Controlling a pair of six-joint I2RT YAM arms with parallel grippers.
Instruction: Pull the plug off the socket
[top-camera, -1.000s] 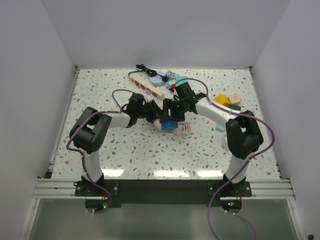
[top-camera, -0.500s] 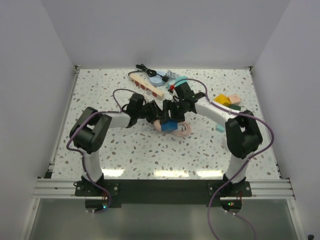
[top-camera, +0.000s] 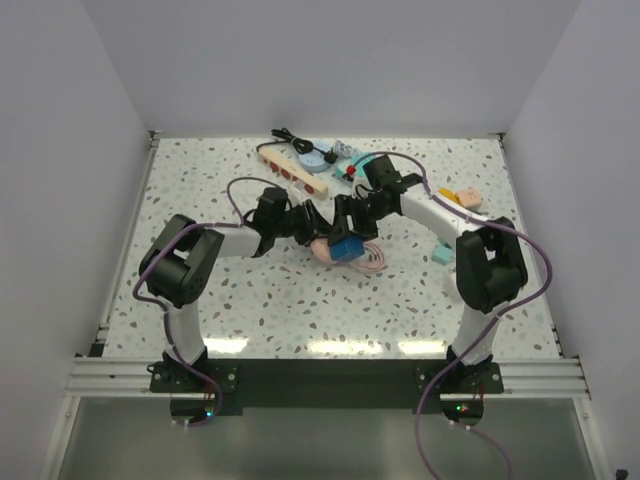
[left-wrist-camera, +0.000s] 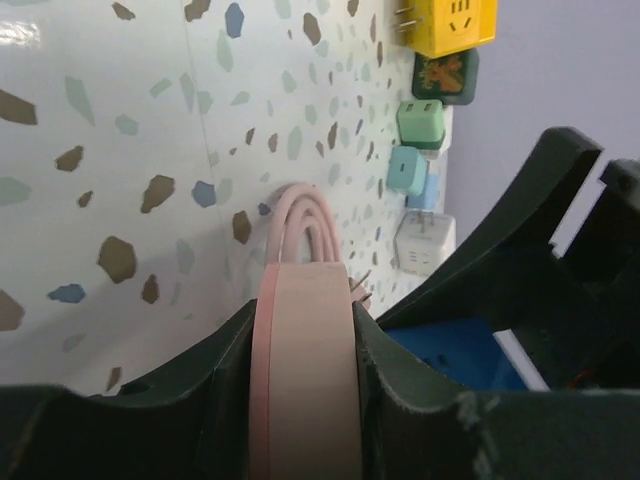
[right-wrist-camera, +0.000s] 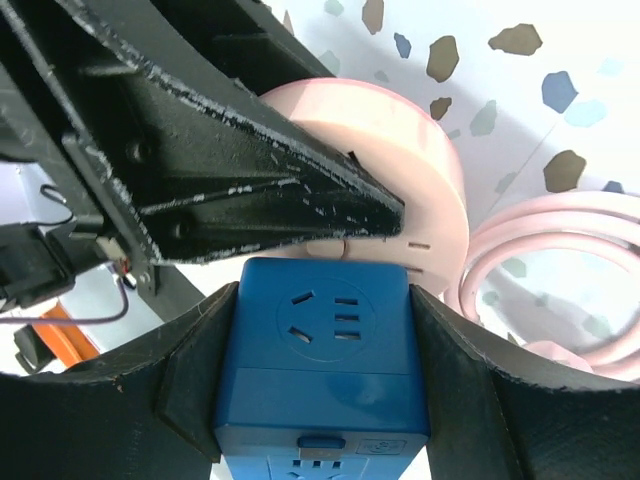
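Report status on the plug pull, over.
Left hand shut on pink disc. Right hand grips blue cube at disc's face; separation unclear. Cream power strip behind, untouched.

I read no text from here, no brand, no number, small mark low on the blue cube (right-wrist-camera: 322, 370) too blurred to read

Gripped blue cube plug (right-wrist-camera: 320, 370) just beside pink round socket (right-wrist-camera: 420, 170)

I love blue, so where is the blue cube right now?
In the top view the blue cube is near the middle of the table, held by the right end effector, right beside the pink round piece that the left end effector grips.
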